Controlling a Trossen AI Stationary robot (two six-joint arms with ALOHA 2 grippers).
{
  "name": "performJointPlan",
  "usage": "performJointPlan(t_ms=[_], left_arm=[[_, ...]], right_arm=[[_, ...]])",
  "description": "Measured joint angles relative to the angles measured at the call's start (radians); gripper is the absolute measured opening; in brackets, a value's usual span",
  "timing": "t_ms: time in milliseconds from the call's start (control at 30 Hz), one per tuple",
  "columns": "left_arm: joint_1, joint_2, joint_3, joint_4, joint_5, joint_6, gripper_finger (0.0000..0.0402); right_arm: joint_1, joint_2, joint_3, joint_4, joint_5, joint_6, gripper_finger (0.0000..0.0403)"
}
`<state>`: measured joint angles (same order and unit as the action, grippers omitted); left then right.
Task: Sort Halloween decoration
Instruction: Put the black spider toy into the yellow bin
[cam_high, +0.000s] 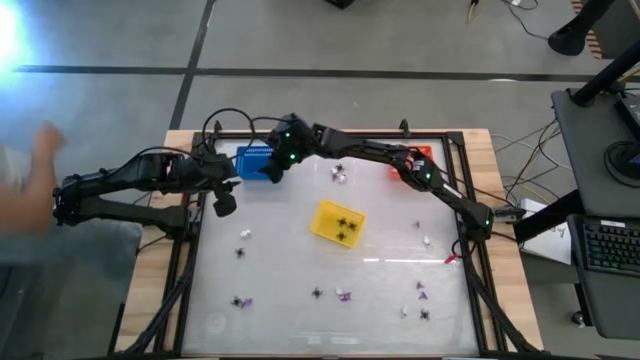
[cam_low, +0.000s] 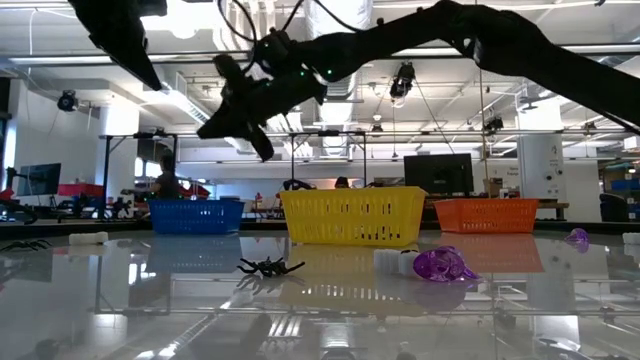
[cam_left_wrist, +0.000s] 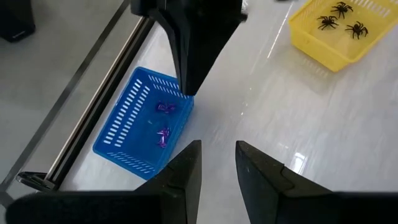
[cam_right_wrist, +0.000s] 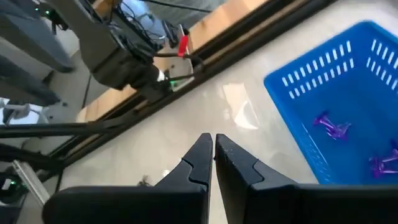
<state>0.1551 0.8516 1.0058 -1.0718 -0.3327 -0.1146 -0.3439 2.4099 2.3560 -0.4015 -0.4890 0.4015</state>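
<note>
A blue basket (cam_high: 254, 161) stands at the table's far left and holds two purple pieces (cam_left_wrist: 164, 121). My right gripper (cam_high: 272, 172) reaches across the table and hovers shut just above the basket's right rim (cam_left_wrist: 186, 99); nothing shows between its fingers (cam_right_wrist: 213, 149). My left gripper (cam_high: 224, 203) hangs open and empty (cam_left_wrist: 218, 163) a little nearer than the blue basket, to its left. A yellow basket (cam_high: 337, 222) in the middle holds three black spiders (cam_left_wrist: 339, 18). Small black, purple and white pieces (cam_high: 343, 295) lie scattered on the near half of the table.
An orange basket (cam_high: 422, 155) stands at the far right, partly under my right arm. A white piece (cam_high: 340, 175) lies between the blue and orange baskets. A black spider (cam_low: 270, 267) and a purple piece (cam_low: 445, 265) lie near the front. A person (cam_high: 25, 175) is at the left edge.
</note>
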Motion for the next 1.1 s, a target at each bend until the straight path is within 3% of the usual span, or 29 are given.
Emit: performJointPlan(t_ms=[133,267,367,533,700,967,1100], left_arm=[[0.0,0.0,0.0,-0.001,0.0,0.0,0.0081],[0.0,0.0,0.0,-0.04,0.0,0.001,0.0081],[0.0,0.0,0.0,-0.077,0.0,0.001,0.0081],[0.0,-0.003,0.0,-0.106,0.0,0.001,0.0081],[0.0,-0.007,0.0,-0.107,0.0,0.046,0.0081],[-0.001,-0.02,0.0,-0.111,0.001,0.054,0.0081],[-0.001,-0.026,0.0,-0.113,0.001,0.054,0.0081]], right_arm=[[-0.002,0.001,0.001,-0.015,-0.027,0.113,0.0013],[0.007,-0.005,0.0,-0.021,-0.275,0.121,0.0013],[0.043,-0.03,0.001,-0.069,-0.36,0.084,0.0013],[0.101,-0.059,0.0,-0.232,-0.327,-0.101,0.0013],[0.172,-0.076,0.0,-0.265,-0.274,-0.138,0.0025],[0.246,-0.078,0.0,-0.291,-0.194,-0.141,0.0115],[0.247,-0.079,0.0,-0.438,-0.19,-0.172,0.0144]])
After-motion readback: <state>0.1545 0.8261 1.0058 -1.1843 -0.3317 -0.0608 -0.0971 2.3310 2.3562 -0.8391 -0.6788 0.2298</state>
